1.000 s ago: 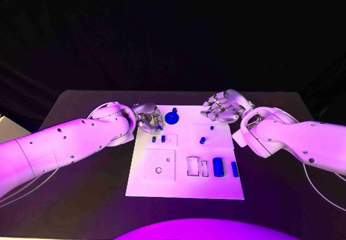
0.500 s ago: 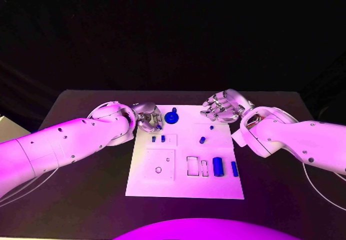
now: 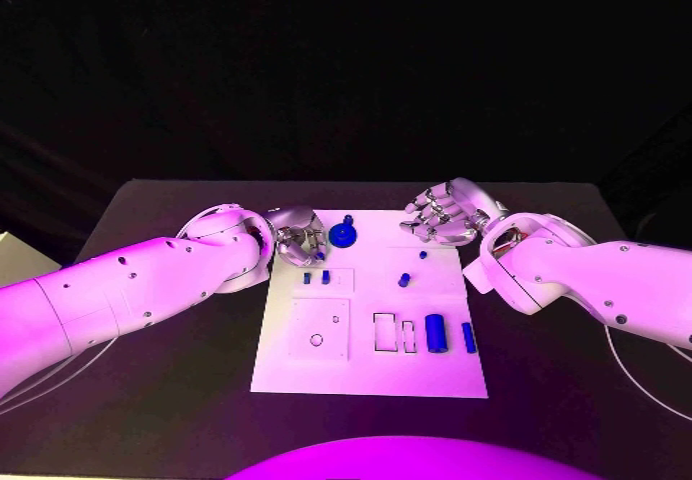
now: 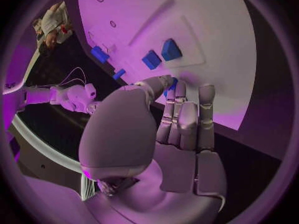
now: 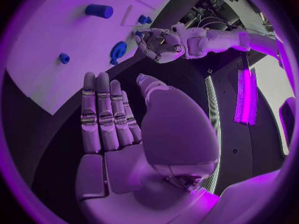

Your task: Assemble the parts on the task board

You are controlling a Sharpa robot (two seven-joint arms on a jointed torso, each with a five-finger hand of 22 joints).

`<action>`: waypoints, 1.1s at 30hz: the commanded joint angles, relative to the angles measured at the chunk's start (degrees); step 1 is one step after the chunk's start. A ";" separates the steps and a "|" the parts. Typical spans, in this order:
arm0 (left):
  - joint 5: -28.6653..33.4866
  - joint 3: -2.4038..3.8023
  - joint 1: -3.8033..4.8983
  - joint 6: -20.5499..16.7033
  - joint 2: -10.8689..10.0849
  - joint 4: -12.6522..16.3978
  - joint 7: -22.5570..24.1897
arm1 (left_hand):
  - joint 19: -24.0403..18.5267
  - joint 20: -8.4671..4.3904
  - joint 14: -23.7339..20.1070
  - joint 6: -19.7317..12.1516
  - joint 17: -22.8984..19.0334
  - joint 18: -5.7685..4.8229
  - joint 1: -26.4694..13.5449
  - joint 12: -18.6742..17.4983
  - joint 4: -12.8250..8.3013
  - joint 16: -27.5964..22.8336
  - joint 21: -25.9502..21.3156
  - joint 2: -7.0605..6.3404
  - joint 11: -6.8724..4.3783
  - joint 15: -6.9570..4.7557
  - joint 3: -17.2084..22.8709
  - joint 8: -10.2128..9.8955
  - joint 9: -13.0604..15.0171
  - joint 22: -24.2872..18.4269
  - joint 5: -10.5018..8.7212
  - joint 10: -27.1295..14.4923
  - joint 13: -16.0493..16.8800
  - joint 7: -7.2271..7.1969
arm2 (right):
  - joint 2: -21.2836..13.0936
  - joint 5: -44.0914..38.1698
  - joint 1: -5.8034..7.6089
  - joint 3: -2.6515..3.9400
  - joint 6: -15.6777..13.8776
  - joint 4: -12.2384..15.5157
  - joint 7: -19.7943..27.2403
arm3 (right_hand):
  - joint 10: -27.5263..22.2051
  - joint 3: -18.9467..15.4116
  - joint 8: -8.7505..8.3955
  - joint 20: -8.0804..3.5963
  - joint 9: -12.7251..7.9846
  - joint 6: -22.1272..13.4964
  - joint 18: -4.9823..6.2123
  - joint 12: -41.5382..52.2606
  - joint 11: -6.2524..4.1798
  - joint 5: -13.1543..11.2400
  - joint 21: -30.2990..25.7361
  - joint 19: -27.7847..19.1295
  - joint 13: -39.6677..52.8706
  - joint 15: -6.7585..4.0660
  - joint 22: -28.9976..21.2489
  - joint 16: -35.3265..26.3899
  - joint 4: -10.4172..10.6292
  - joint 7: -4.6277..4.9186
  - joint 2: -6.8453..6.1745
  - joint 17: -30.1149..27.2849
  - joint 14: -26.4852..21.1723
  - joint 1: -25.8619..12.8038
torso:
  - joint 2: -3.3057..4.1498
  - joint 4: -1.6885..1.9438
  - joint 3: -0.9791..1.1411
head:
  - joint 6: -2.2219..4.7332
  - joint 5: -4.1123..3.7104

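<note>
Left robot hand (image 3: 299,237): hovering at the task board's upper left corner, left of centre in the head view; fingers curled in towards the thumb in the left wrist view, thumb tip beside a small blue part (image 4: 171,84); whether it is pinching that part I cannot tell.
Task board (image 3: 361,372): lying at the frame's centre on the desk (image 3: 173,400), long axis running top to bottom.
Round blue part (image 3: 343,235): sitting near the board's top edge, its stem pointing up-frame.
Two small pegs (image 3: 316,278): standing side by side below it.
Blue cylinder (image 3: 436,333): lying lower right, long axis top to bottom.
Right robot hand (image 3: 444,215): hanging at the board's upper right corner, fingers extended, holding nothing.
</note>
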 commanded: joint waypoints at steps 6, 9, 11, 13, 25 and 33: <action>0.13 -0.11 -0.16 1.61 0.14 0.23 0.34 | 0.19 -0.17 0.47 0.50 0.18 0.02 -0.31 -0.36 -0.58 0.22 0.26 0.28 0.05 -0.14 0.01 0.35 0.21 0.18 -0.12 0.58 0.06 -0.07 | 0.08 -0.24 -0.08 0.00 0.83 -0.03 0.26 | -0.13 0.01 0.33 0.08 -0.07 -0.06 0.73 -0.38 0.44 0.32 -0.31 -0.40 -0.08 0.01 -0.11 -0.41 0.02 0.38 -0.42 -0.10 -0.37 0.05 | 0.02 0.03 -0.01 | 0.01 -0.01; 0.00 -0.11 -0.16 1.98 0.16 0.18 -0.19 | 0.20 -0.19 0.53 0.58 0.31 0.02 -0.34 -0.40 -0.64 0.26 0.27 0.29 0.02 -0.17 0.00 0.33 0.26 0.19 -0.12 0.69 0.09 -0.09 | 0.08 -0.24 -0.08 0.00 0.88 -0.03 0.25 | -0.15 -0.01 0.34 0.10 -0.07 -0.06 0.73 -0.39 0.45 0.32 -0.31 -0.45 -0.13 0.03 -0.20 -0.47 0.02 0.39 -0.43 -0.13 -0.41 0.04 | 0.02 0.04 0.02 | -0.01 0.00; -0.11 -0.12 -0.16 2.23 0.18 0.14 -0.53 | 0.17 -0.20 0.48 0.56 0.19 0.03 -0.41 -0.44 -0.66 0.23 0.25 0.24 0.03 -0.17 -0.04 0.28 0.27 0.15 -0.13 0.69 0.09 -0.08 | 0.08 -0.24 -0.09 0.00 0.90 -0.04 0.24 | -0.15 -0.01 0.34 0.10 -0.07 -0.06 0.73 -0.39 0.45 0.32 -0.31 -0.45 -0.13 0.03 -0.20 -0.47 0.02 0.39 -0.43 -0.13 -0.41 0.04 | 0.03 0.03 0.03 | 0.00 0.00; -0.24 -0.13 -0.15 2.55 0.23 0.06 -0.95 | 0.20 -0.20 0.45 0.55 0.12 0.02 -0.42 -0.45 -0.66 0.22 0.27 0.23 0.03 -0.17 -0.05 0.26 0.27 0.19 -0.13 0.69 0.09 -0.08 | 0.09 -0.24 -0.09 0.00 0.94 -0.04 0.22 | -0.16 -0.02 0.34 0.11 -0.08 -0.07 0.73 -0.40 0.46 0.32 -0.32 -0.48 -0.16 0.05 -0.27 -0.52 0.02 0.40 -0.44 -0.15 -0.44 0.03 | 0.05 0.03 0.03 | 0.01 0.02; -0.69 -0.44 -0.15 3.92 0.63 -0.57 -2.24 | -0.42 -0.19 0.13 -0.13 -0.34 0.12 -1.17 -1.29 -0.73 0.11 -0.17 0.07 0.32 0.04 -0.25 -0.65 0.33 -0.50 -0.11 0.23 0.05 0.13 | 0.10 -0.24 -0.09 0.00 1.11 -0.04 0.18 | -0.27 -0.07 0.34 0.18 -0.10 -0.13 0.73 -0.45 0.52 0.31 -0.31 -0.65 -0.35 0.12 -0.59 -0.74 0.01 0.45 -0.44 -0.23 -0.57 0.02 | 0.01 -0.02 0.03 | 0.00 0.00; -0.55 -0.55 -0.15 3.70 0.71 -0.65 -1.70 | -1.43 0.03 -0.62 -0.93 -1.73 0.32 -1.52 -2.40 -1.01 -0.24 -0.89 0.11 0.78 0.41 -0.08 -1.79 0.31 -1.63 -0.06 -0.59 -0.06 0.51 | 0.06 -0.24 -0.09 0.00 1.15 -0.02 0.16 | -0.27 -0.07 0.34 0.18 -0.10 -0.13 0.73 -0.45 0.52 0.31 -0.31 -0.65 -0.35 0.12 -0.59 -0.74 0.01 0.45 -0.44 -0.23 -0.57 0.02 | 0.02 -0.01 0.01 | 0.04 -0.05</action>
